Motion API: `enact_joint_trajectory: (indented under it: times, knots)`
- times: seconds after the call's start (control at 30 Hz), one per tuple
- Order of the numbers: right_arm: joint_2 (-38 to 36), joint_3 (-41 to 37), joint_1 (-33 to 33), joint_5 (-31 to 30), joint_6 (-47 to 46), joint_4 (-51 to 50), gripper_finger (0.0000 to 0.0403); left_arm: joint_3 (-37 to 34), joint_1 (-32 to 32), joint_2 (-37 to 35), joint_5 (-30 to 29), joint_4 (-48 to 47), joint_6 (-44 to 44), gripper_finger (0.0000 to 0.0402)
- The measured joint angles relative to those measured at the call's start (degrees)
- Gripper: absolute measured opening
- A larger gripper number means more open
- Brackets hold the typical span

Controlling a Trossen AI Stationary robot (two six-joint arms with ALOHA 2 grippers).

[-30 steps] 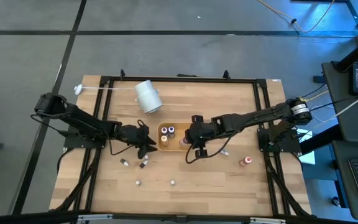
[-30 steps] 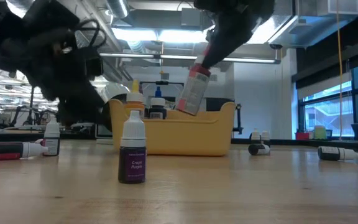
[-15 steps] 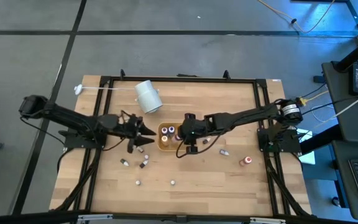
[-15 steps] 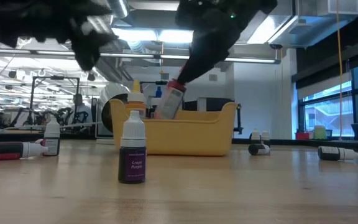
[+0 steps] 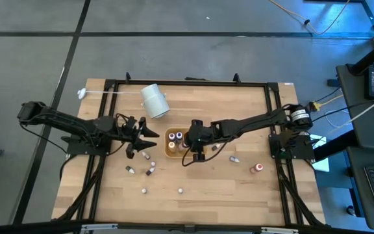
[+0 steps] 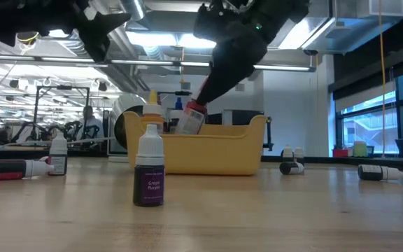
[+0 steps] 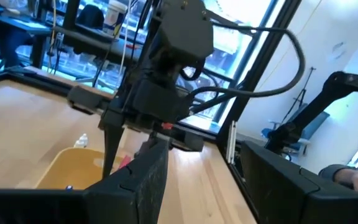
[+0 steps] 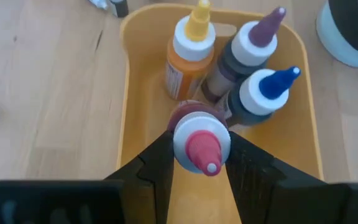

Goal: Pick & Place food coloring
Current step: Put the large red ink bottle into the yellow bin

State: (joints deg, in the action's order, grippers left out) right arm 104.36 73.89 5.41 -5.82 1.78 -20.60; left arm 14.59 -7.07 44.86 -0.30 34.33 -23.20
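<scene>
High view: right gripper (image 5: pixel 191 140) now over the yellow tray (image 5: pixel 169 144), shifted in from beside it; left gripper (image 5: pixel 137 132) pulled back, just beside the tray's left end.
Low view: red-capped bottle (image 6: pixel 188 119) lower than a second ago, tilted, base dipping behind the tray wall.
Left wrist view: fingers spread, nothing between.
Right wrist view: pinching the red-capped bottle just under its cap; orange bottle (image 8: pixel 191 46), purple bottle (image 8: pixel 247 50), blue bottle (image 8: pixel 261 93) standing just ahead.
Meaning: placement close, release pending.

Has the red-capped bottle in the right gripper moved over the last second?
Yes. In the low view the red-capped bottle has come down and toward the yellow tray's left end; it now hangs over the tray.
</scene>
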Motion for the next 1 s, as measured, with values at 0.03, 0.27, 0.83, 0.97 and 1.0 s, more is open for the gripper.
enact_joint_trajectory:
  times: [0.03,0.27,0.83,0.97,1.0]
  knots:
    - [0.3,0.1,0.0,0.0,0.0,0.7,0.0132,0.0,0.0,0.0,0.0,0.0,0.0,0.0196]
    - [2.0,0.0,0.0,0.0,0.2,1.2,0.0132,0.0,0.0,0.0,0.0,-0.2,-0.2,0.0196]
    - [2.8,0.0,0.0,-0.1,1.5,1.9,0.0132,0.0,0.0,0.2,-0.1,-0.4,-0.1,0.0196]
    - [2.8,0.0,0.0,-0.1,1.5,1.9,0.0132,0.0,0.0,0.2,-0.1,-0.3,-0.1,0.0196]
    - [2.8,0.0,0.0,-0.1,1.5,1.9,0.0132,0.0,0.0,0.2,-0.1,-0.3,-0.1,0.0196]
